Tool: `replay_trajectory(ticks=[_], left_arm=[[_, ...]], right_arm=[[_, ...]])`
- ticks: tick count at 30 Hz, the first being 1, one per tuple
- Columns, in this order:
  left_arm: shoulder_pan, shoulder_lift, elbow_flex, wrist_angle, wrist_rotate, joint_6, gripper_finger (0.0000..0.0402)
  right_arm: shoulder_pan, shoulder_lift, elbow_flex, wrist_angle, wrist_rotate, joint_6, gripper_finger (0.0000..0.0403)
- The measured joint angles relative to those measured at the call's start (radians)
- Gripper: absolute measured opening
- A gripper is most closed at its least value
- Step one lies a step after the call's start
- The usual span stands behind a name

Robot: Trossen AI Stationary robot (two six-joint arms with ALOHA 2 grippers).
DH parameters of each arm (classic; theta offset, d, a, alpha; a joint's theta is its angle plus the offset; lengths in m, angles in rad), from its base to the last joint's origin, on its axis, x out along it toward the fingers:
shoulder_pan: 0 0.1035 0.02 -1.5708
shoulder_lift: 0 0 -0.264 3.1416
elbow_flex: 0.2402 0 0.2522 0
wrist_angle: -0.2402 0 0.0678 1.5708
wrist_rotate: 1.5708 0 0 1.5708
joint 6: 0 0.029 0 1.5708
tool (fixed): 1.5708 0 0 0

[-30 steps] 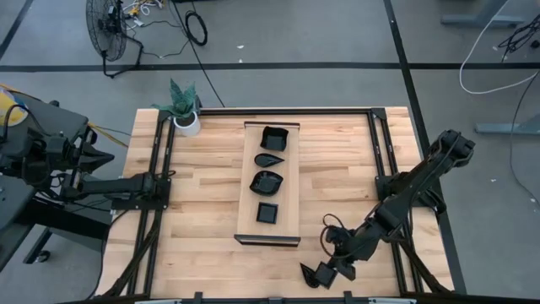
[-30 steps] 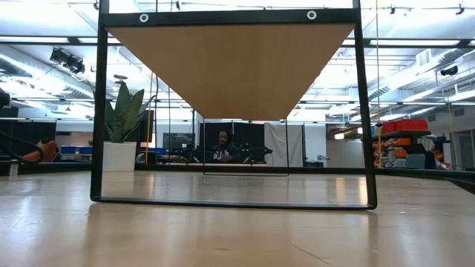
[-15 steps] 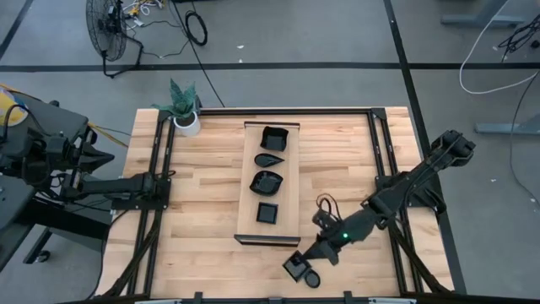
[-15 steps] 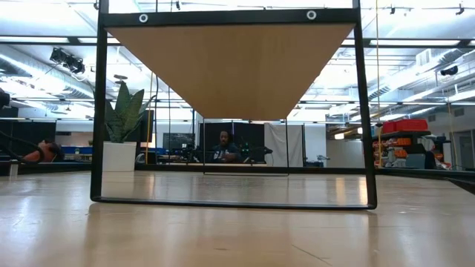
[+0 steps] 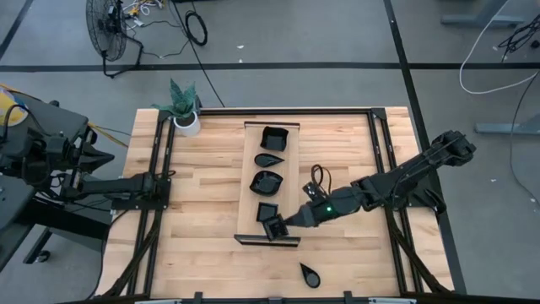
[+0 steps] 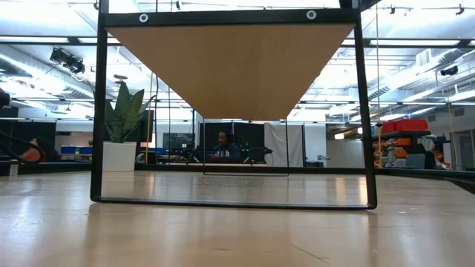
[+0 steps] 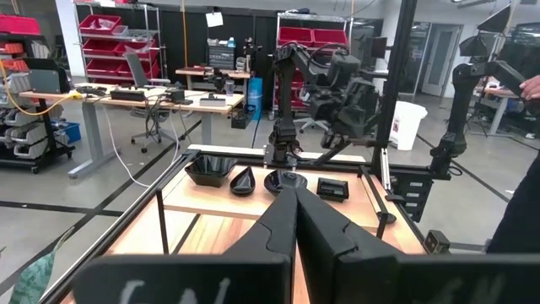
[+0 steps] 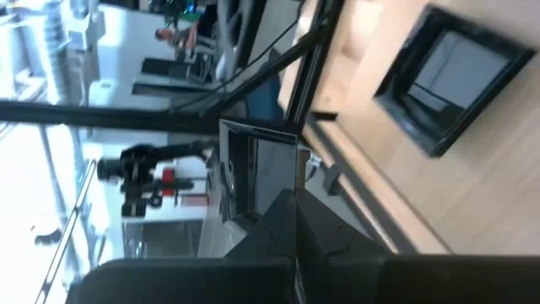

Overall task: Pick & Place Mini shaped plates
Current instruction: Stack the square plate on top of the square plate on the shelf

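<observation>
My right gripper [image 5: 282, 225] pinches a small square black plate [image 5: 275, 228] above the wooden board [image 5: 247, 181]. My left gripper [image 7: 295, 196] waits, pinched tight. I can't see any words to read.

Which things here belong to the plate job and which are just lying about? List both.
Job: four black plates on the board, square plate in the shut right gripper, teardrop plate on the table.
Idle: potted plant, floor fan, left gripper.

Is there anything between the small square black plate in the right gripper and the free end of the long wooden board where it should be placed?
Nothing visible. The right gripper holds the small square black plate directly over the long pale wooden board, at its bare near end, just beyond the square black plate already lying there.
</observation>
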Motion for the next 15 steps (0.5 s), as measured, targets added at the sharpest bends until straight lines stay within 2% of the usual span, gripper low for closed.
replay_trajectory(ticks=[7,15], left_arm=[[0.0,0.0,0.0,0.0,0.0,0.0,0.0014],[0.0,0.0,0.0,0.0,0.0,0.001,0.0014]], right_arm=[[-0.015,0.0,0.0,-0.07,0.077,0.1,0.0],[-0.015,0.0,0.0,-0.12,0.304,0.244,0.0]])
